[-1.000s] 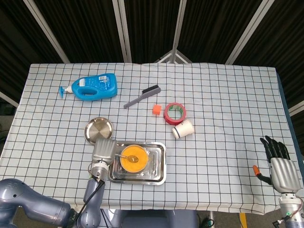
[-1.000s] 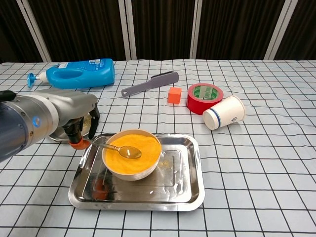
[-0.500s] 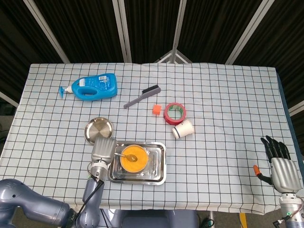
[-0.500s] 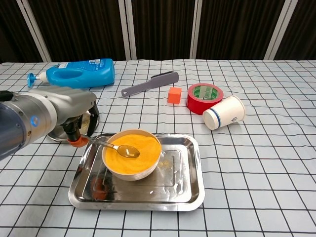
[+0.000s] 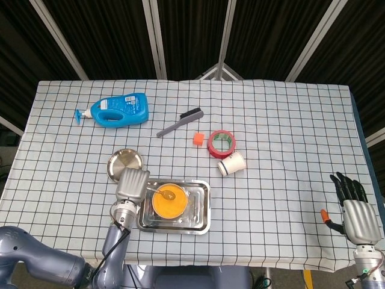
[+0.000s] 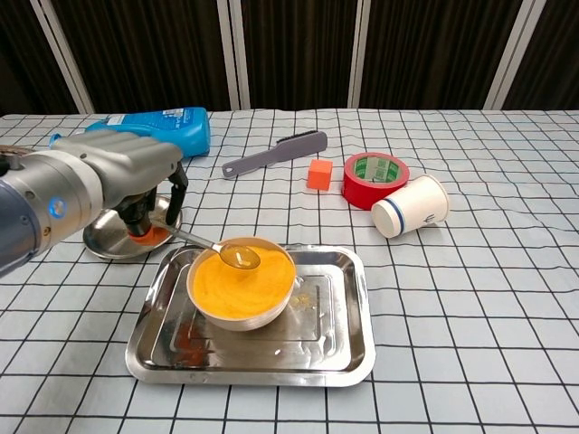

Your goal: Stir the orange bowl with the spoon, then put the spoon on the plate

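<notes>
Spoon lifting out of the orange bowl, plate next

Our left hand (image 6: 136,185) pinches the spoon (image 6: 213,248) by its handle, scoop hovering just over the orange bowl (image 6: 242,283), near its rim on the plate (image 6: 113,237) side; bowl sits in the steel tray (image 6: 348,339). Right hand (image 5: 355,214) idles well apart from the bowl w/ fingers spread, holding nothing. We judge stirring is wrapping up: keep the scoop level, clear the rim, swing to the plate just beside the tray. Vs 1 s ago, hand & spoon are higher, scoop no longer dipped mid-bowl.
</notes>
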Tool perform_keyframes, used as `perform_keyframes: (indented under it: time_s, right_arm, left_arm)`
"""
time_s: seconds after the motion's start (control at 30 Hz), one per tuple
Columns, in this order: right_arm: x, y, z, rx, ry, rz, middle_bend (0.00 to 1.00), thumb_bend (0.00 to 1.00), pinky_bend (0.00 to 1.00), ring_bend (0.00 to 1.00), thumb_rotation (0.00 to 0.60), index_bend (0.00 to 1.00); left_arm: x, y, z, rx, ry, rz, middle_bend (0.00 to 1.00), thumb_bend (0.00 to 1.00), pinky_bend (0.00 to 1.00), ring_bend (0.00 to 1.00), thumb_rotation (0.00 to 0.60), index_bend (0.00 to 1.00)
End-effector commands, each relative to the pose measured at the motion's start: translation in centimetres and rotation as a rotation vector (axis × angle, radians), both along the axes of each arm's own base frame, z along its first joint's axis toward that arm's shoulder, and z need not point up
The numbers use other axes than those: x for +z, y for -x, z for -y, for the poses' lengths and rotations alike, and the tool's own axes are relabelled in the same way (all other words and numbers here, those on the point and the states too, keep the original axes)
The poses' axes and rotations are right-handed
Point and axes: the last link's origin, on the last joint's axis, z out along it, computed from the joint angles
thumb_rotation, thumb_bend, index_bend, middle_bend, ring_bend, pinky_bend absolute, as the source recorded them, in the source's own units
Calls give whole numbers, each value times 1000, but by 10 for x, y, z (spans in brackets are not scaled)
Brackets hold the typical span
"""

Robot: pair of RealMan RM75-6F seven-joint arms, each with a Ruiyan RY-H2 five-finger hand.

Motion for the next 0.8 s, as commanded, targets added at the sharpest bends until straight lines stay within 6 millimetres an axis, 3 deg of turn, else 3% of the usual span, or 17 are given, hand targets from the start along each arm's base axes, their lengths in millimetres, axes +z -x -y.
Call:
perform_keyframes:
  time_s: [0.03, 0.2, 0.6, 0.8]
  right_arm:
    - [0, 0, 0, -2, -1, 4, 0, 394, 0, 0, 600, 0]
    - [0, 0, 0, -8, -3, 17, 0, 393, 0, 0, 600, 0]
    - [0, 0, 1, -12, -6, 26, 0, 393, 0, 0, 600, 0]
    - [0, -1, 1, -15, -6, 33, 0, 394, 0, 0, 600, 0]
  left_arm:
    - [4, -2, -3, -124, -29, -88, 1000, 584, 1000, 1000, 600, 801]
    - [7, 1, -8, -295, -59, -252, 1000, 584, 1000, 1000, 600, 805]
    - [4, -8, -14, -514, -57, -363, 1000, 584, 1000, 1000, 600, 809]
    - [2, -14, -15, -723, -46, -484, 1000, 584, 1000, 1000, 600, 809]
